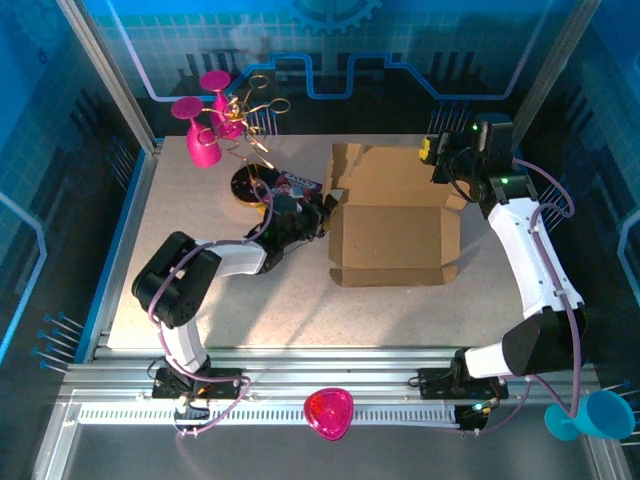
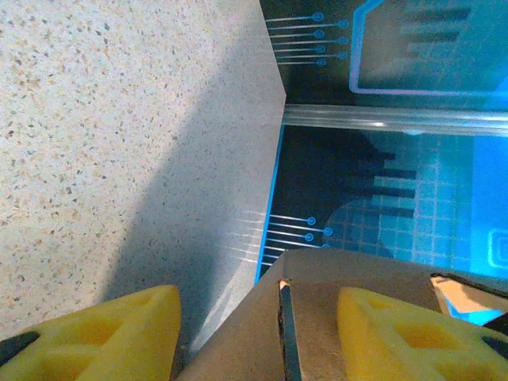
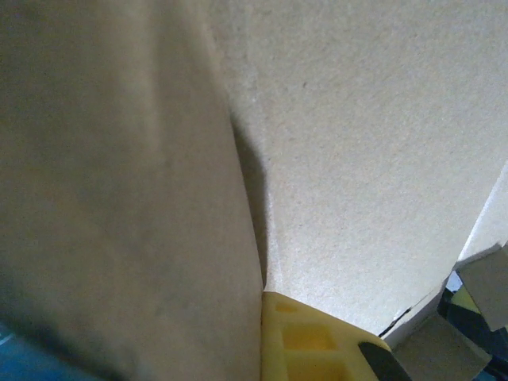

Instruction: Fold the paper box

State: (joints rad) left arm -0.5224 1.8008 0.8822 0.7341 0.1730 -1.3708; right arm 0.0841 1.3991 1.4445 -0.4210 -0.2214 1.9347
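1. The left arm (image 1: pixel 215 262) reaches from its base at the near edge, bends at the elbow, and runs low across the table to the right.
2. The left gripper (image 1: pixel 322 212) sits at the left wall of the paper box (image 1: pixel 392 228). In the left wrist view its 2 yellow fingers (image 2: pixel 119 333) stand apart with a cardboard edge between them. The left-hand finger is clear of the card, so the gripper is released.
3. The right arm (image 1: pixel 530 260) rises from its base, bends at the elbow, and leans away toward the far right corner of the box.
4. The right gripper (image 1: pixel 438 158) is clenched on a panel of the box. The right wrist view shows 1 yellow finger (image 3: pixel 313 343) pressed against the card; the other finger is hidden behind the panel.
5. The box lies partly folded at the middle of the table — back wall raised, a broad flap lying toward the near side.
6. The table (image 1: pixel 200 320) is pale and speckled. Aluminium rails frame it, and blue panels with circuit patterns stand behind it.
7. Counted: 2 arms, 1 box, 2 pink goblets (image 1: pixel 198 132) beside 1 gold wire stand (image 1: pixel 250 110) at the far left, and 1 purple snack packet (image 1: pixel 297 184) just left of the box.
8. Off the table: 1 pink dish (image 1: pixel 328 412) on the near rail and 1 blue cup (image 1: pixel 598 415) at the near right.
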